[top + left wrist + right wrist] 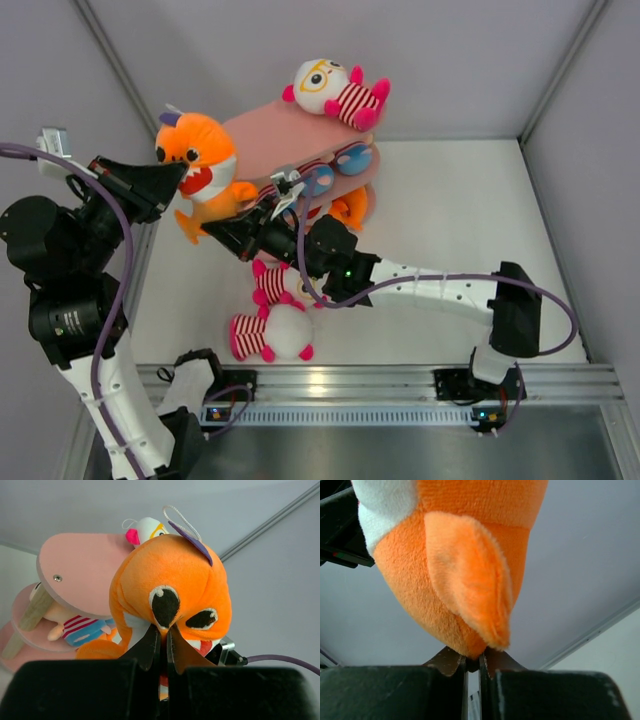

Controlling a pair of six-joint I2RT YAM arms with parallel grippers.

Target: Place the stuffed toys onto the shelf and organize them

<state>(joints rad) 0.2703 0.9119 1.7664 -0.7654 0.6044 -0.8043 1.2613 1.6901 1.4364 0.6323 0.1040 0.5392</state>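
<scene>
An orange fish-like stuffed toy hangs in the air at the left end of the pink shelf. My left gripper is shut on its face between the eyes. My right gripper is shut on the toy's lower orange tip, beside a fin. A white-headed toy with yellow glasses lies on the top board. More toys fill the lower tiers: a striped one and another orange one. Two white-headed striped toys lie on the table near my right forearm.
The shelf stands at the back centre of the white table, its boards on light wooden supports. Grey walls close in the left, right and back. A metal rail runs along the near edge by the arm bases.
</scene>
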